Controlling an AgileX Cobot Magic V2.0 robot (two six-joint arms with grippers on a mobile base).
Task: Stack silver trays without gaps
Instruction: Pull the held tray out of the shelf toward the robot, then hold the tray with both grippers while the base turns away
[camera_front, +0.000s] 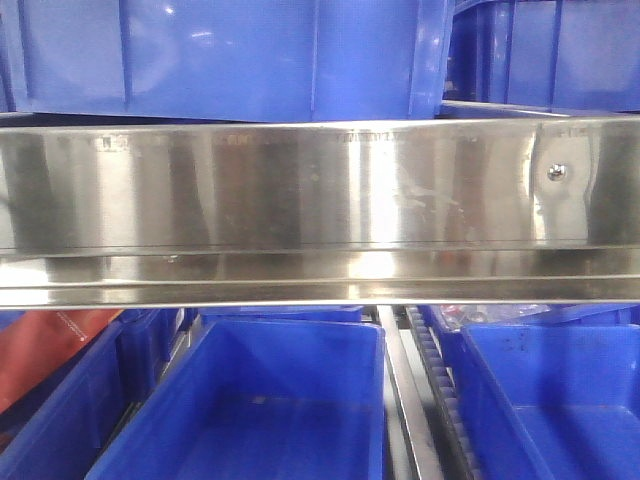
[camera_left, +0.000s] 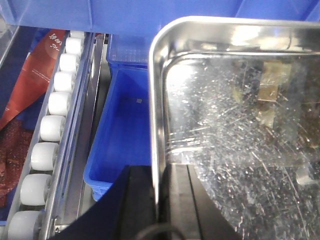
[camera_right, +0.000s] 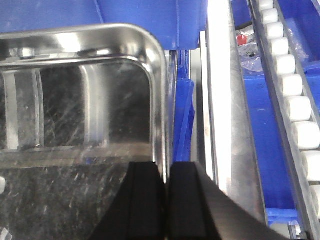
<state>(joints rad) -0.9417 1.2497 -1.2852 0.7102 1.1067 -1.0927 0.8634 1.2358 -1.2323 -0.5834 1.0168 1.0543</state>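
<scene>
A shiny, scratched silver tray (camera_left: 240, 125) fills the right of the left wrist view. My left gripper (camera_left: 159, 172) is shut on its thin left rim, one black finger inside the pan and one outside. In the right wrist view a silver tray (camera_right: 75, 100) fills the left. My right gripper (camera_right: 166, 167) is shut on its right rim just below the rounded corner. The tray hangs over a blue bin (camera_left: 125, 130). I cannot tell whether another tray lies under it. No tray and no gripper shows in the front view.
A broad polished shelf rail (camera_front: 300, 200) with a screw (camera_front: 557, 172) spans the front view, with blue bins above (camera_front: 230, 50) and below (camera_front: 270, 400). White roller tracks run at the far left (camera_left: 50, 130) and far right (camera_right: 295, 100). A red packet (camera_left: 35, 75) lies beyond the left rollers.
</scene>
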